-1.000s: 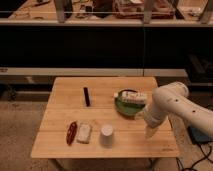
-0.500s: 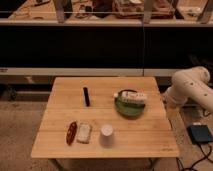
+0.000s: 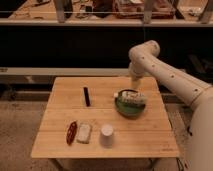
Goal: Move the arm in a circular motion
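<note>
The arm [image 3: 170,75] is cream-white, made of thick rounded segments with small dark dots. It reaches in from the lower right, rises to a bulbous joint [image 3: 146,51] above the table's far right side, then bends down. The gripper [image 3: 135,80] hangs at the end of the last segment, just over the far edge of the table, behind the green bowl [image 3: 131,108]. It holds nothing that I can see.
A wooden table [image 3: 55,140] carries a black stick [image 3: 86,96], the green bowl with a white packet [image 3: 131,96] across it, a white cup [image 3: 106,132], a red item [image 3: 71,132] and a pale packet [image 3: 83,133]. A dark counter with shelves [image 3: 75,45] stands behind.
The arm has swung from low at the table's right front, out past the right edge, then up and left to the far edge. The things on the table have not moved.
</note>
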Available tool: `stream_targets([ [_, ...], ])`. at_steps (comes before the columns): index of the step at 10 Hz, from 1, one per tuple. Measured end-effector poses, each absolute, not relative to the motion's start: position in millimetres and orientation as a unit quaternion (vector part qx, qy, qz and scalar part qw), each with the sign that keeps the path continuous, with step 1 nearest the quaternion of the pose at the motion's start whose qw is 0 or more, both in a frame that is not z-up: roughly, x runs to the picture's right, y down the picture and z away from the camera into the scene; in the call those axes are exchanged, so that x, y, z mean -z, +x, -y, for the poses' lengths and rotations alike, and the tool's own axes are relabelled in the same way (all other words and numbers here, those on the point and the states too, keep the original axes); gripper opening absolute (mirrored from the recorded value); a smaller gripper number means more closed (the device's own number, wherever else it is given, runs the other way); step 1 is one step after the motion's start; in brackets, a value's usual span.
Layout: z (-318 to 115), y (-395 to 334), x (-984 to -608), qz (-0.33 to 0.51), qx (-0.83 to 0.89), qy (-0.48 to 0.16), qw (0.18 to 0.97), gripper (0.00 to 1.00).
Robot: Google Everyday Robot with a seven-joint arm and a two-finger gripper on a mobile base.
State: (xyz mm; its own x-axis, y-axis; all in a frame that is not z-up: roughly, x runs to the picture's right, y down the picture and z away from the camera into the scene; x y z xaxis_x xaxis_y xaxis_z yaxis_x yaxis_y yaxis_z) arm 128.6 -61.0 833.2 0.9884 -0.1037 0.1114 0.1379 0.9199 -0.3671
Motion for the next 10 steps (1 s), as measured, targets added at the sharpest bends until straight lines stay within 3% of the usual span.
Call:
stream_targets([
  [1,60,81,-828,0.089,0.073,-0.192,0.975,0.65],
  [4,23,28,-803,0.175,0.106,-0.206,0.957,0.65],
  [10,-109,77,-753,0.217,0.162,-0.289,0.918,0.65],
])
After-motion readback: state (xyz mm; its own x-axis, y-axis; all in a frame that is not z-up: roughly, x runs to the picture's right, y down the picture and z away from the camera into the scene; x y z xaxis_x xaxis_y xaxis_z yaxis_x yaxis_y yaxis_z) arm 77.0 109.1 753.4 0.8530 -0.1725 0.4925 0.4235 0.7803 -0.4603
